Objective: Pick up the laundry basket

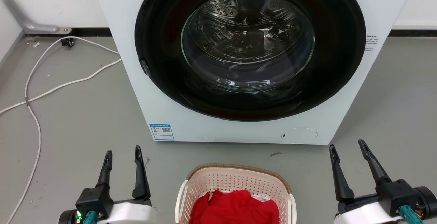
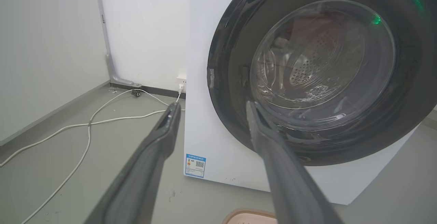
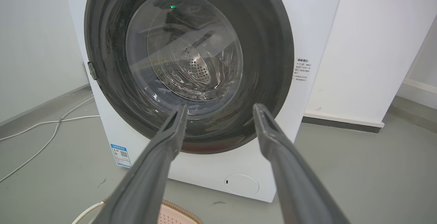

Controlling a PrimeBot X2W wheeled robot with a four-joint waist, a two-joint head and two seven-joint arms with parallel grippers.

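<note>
Two spread, empty grippers, left gripper (image 1: 123,150) and right gripper (image 1: 346,144), flank the laundry basket (image 1: 235,181) of seemingly red clothing (image 1: 235,207).

Pink-beige perforated laundry basket (image 1: 235,182), brown rim; red cloth (image 1: 235,207); white washing machine (image 1: 136,80).

Laundry basket (image 1: 235,181): pink-beige, perforated, brown rim, upright on floor (image 1: 85,121), seemingly half-full.

White front-loading washing machine (image 1: 239,130) on grey floor (image 1: 85,131); white wall (image 1: 51,2) behind it, white cable (image 1: 26,101) left.
</note>
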